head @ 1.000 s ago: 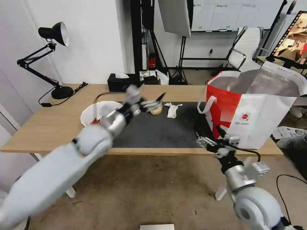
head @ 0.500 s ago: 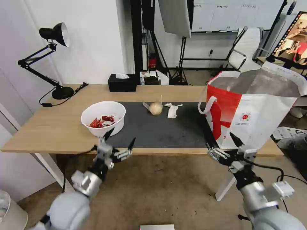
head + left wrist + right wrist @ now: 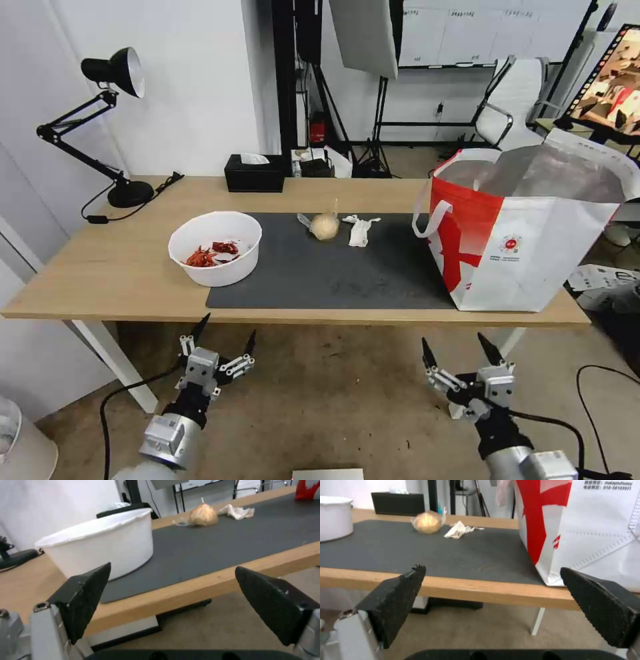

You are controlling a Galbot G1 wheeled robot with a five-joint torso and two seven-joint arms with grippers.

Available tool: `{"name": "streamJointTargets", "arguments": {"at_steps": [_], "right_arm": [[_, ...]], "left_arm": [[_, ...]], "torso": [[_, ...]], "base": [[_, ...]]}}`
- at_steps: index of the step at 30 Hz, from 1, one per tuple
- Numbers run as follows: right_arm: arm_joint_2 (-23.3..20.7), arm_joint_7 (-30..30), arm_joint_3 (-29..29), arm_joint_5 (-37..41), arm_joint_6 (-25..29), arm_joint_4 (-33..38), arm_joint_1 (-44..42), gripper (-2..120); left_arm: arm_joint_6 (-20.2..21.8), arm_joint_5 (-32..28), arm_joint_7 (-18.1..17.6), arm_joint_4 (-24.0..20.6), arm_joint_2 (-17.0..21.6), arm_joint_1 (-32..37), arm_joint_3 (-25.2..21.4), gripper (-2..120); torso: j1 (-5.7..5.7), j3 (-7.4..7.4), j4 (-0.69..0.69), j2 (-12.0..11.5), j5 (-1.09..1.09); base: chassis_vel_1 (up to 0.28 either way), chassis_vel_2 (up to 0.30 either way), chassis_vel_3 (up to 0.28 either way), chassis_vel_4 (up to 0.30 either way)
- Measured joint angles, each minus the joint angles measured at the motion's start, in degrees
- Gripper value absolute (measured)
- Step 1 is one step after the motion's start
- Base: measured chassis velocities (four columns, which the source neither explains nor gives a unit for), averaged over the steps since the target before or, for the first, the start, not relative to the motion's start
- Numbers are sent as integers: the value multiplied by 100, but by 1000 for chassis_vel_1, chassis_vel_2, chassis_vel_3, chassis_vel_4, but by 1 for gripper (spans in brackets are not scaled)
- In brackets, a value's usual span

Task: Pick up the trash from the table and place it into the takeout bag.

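Jaws of left gripper (image 3: 225, 331) and right gripper (image 3: 457, 345): standing released, empty, now hanging lower than before, still above surface height. Bowl of chillies (image 3: 215, 247), wrapped ball (image 3: 325, 226), tissue (image 3: 360, 229) lying unmoved on mat (image 3: 333, 267); takeout bag (image 3: 527, 233) standing at right.

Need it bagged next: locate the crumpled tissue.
In the head view the crumpled tissue lies on the dark mat, between the wrapped ball and the takeout bag.
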Motion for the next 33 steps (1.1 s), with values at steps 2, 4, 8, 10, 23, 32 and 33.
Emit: {"name": "streamJointTargets", "arguments": {"at_steps": [2,4,8,10,23,32,33], "right_arm": [[0,2,-9,0,-1,-10,3,100],[-9,3,-15,3,-4,-32,25,100],[-28,12,-17,19,-11,-90,87,100],[-34,15,-20,23,-13,-101,105,100],[-242,26,-73,260,-195,-234,559,100],[-756,185,-832,855,-642,-457,1865,100],[-833,234,-946,947,-717,-518,2070,100]], "left_arm": [[0,15,1,13,0,15,6,100],[-1,33,5,32,-7,21,38,100],[-1,60,13,80,-43,-13,114,100],[0,74,25,89,-53,-16,126,100],[-1,42,-21,230,-108,-149,121,100],[197,-141,-67,182,-79,-261,26,100],[240,-140,-67,175,-97,-270,20,100]], "torso": [[0,0,0,0,0],[0,0,0,0,0],[0,1,0,0,0],[0,1,0,-1,0],[0,1,0,-1,0],[1,2,1,-1,1],[1,1,0,-1,0]], "base": [[0,0,0,0],[0,0,0,0],[0,0,0,0],[0,0,0,0],[0,0,0,0],[0,0,0,0],[0,0,0,0]]}}
